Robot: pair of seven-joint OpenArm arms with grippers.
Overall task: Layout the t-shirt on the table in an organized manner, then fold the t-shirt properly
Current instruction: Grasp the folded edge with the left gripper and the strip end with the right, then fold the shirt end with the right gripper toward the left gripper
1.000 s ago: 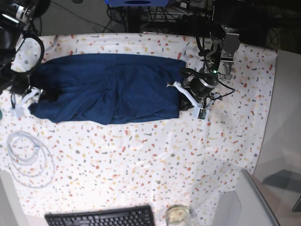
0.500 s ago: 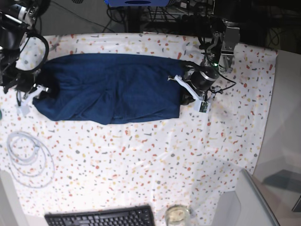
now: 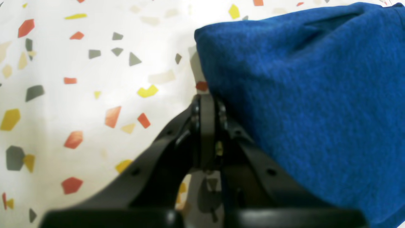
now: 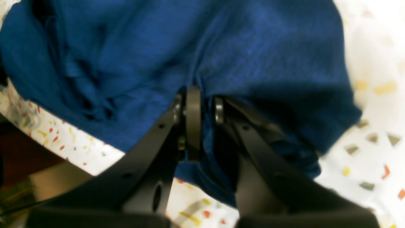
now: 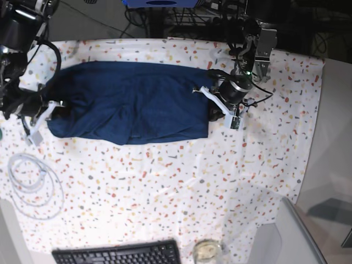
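One speckled white table (image 5: 181, 181) carries the navy t-shirt (image 5: 129, 104).

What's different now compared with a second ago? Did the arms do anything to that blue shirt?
The right gripper has closed on the t-shirt at its end and risen a little. The left gripper stayed shut at the shirt's other end and barely moved, and the lower edge sits about where it was. The table, cable loop and keyboard have not moved.
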